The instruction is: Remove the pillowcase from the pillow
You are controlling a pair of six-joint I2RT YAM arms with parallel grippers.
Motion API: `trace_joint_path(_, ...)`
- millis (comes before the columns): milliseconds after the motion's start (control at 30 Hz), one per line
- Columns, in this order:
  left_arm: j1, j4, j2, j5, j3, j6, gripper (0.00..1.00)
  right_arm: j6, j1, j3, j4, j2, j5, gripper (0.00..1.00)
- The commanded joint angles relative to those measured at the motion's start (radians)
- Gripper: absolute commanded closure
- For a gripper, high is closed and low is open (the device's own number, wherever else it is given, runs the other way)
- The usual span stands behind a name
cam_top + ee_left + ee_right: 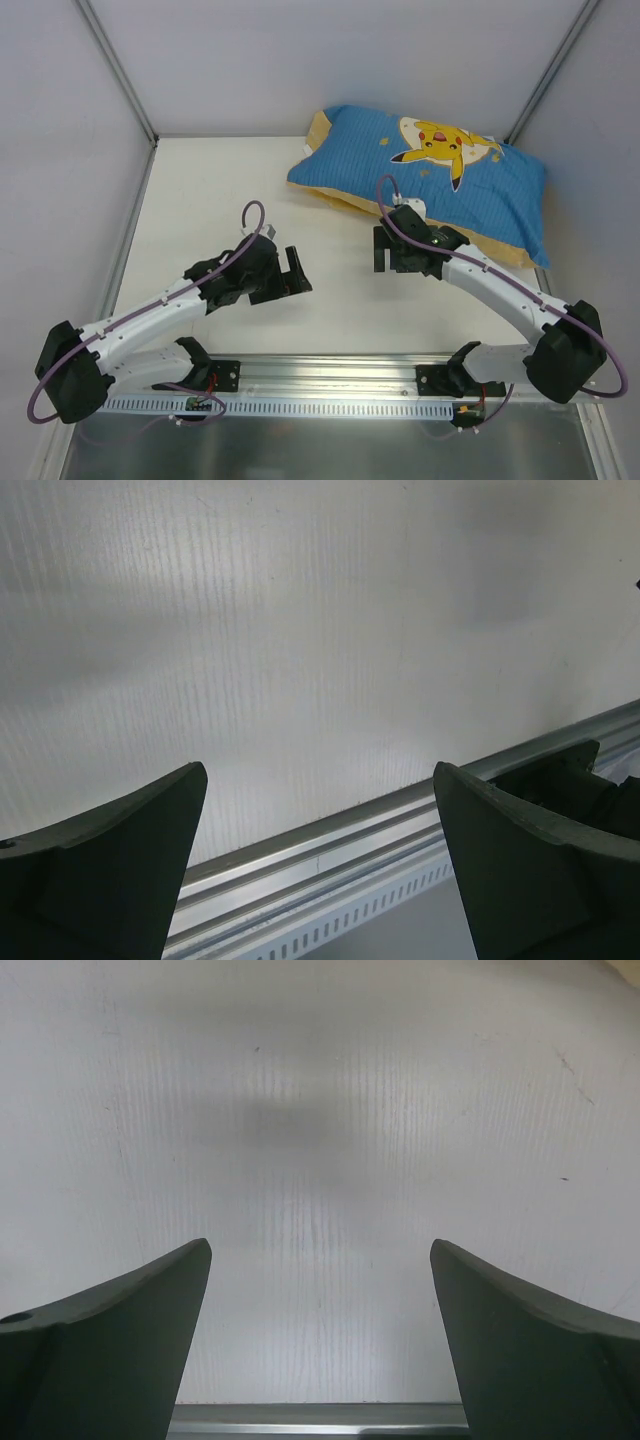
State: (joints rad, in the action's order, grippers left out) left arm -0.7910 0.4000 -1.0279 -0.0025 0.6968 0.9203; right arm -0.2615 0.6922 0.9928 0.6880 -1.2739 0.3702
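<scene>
The pillowcase [430,175], blue-striped with a yellow Pikachu, lies at the back right of the table, its yellow-orange face showing along the edges. It covers the pillow, which is hidden inside. My left gripper [293,272] is open and empty over the bare table, left of centre; the left wrist view shows its jaws [320,810] wide apart above the table. My right gripper [385,250] is open and empty, just in front of the pillowcase's near edge; its jaws [320,1290] stand wide apart over the bare table.
A metal rail [330,375] runs along the near edge, also seen in the left wrist view [400,820]. White walls with grey frame posts [115,70] enclose the table on three sides.
</scene>
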Motion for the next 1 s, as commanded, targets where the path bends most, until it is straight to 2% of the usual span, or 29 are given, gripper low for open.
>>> trace_joint_path(0,0.004,-0.007,-0.015,0.025,0.033,-0.023,0.01,-0.022,0.006,0.001,-0.01,0.042,0.032,0.04)
trace_joint_path(267,0.035,0.034,-0.075,0.03,0.134,-0.113,0.01,-0.036,0.006,-0.04,0.007,0.054,0.044,0.04)
trace_joint_path(400,0.127,0.089,-0.168,0.027,0.248,-0.196,0.01,-0.025,0.006,-0.052,-0.005,0.094,0.033,0.04)
trace_joint_path(533,0.257,0.132,-0.29,0.062,0.425,-0.322,0.01,-0.031,0.004,-0.053,0.005,0.142,0.045,0.04)
trace_joint_path(600,0.294,0.132,-0.363,0.087,0.493,-0.369,0.01,-0.048,0.006,-0.03,0.033,0.159,0.044,0.04)
trace_joint_path(733,0.344,0.137,-0.501,0.113,0.735,-0.503,0.01,-0.055,0.006,-0.039,0.041,0.234,0.058,0.04)
trace_joint_path(900,0.414,0.138,-0.74,0.154,0.97,-0.549,0.01,-0.05,0.006,-0.054,0.094,0.28,0.088,0.04)
trace_joint_path(933,0.424,0.138,-0.78,0.173,1.054,-0.552,0.01,-0.05,0.006,-0.062,0.1,0.288,0.091,0.04)
trace_joint_path(967,0.452,0.138,-0.869,0.211,1.096,-0.549,0.01,-0.05,0.006,-0.065,0.114,0.303,0.092,0.04)
